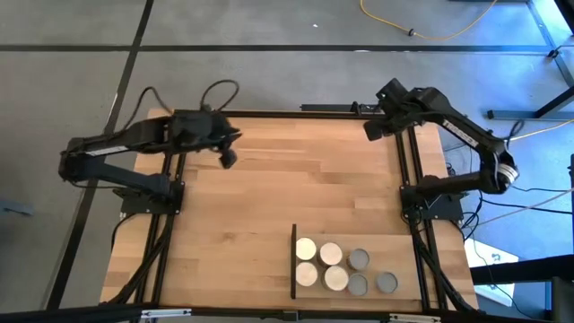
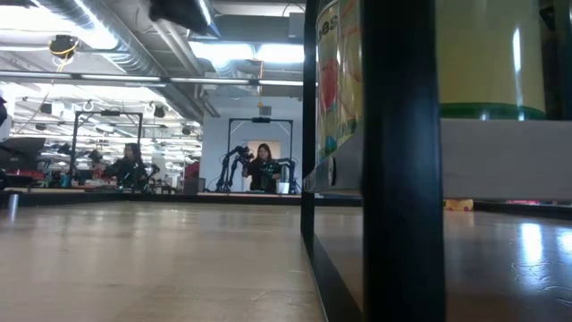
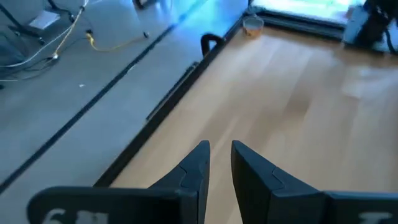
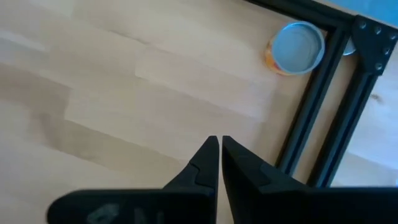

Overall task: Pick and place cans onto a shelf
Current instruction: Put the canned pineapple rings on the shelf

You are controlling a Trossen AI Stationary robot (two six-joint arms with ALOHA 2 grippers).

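Black pincers both empty, tins mostly parked on the shelf already

Left gripper (image 3: pixel 219 163) hangs at about 10 o'clock over the pale wood tabletop (image 1: pixel 269 179), fingers a narrow slit apart, nothing in them; right gripper (image 4: pixel 219 157) at 2 o'clock, pinched nearly shut, also empty. Seven small round tins (image 1: pixel 336 267), four cream-topped and three grey metal, sit at 5 o'clock on the flat light-wood shelf with its thin black edge (image 1: pixel 294 260). I'd guess they're stiff, light-ish, slick-sided, so grab across the body. Label lettering in the low view is too cropped to read.
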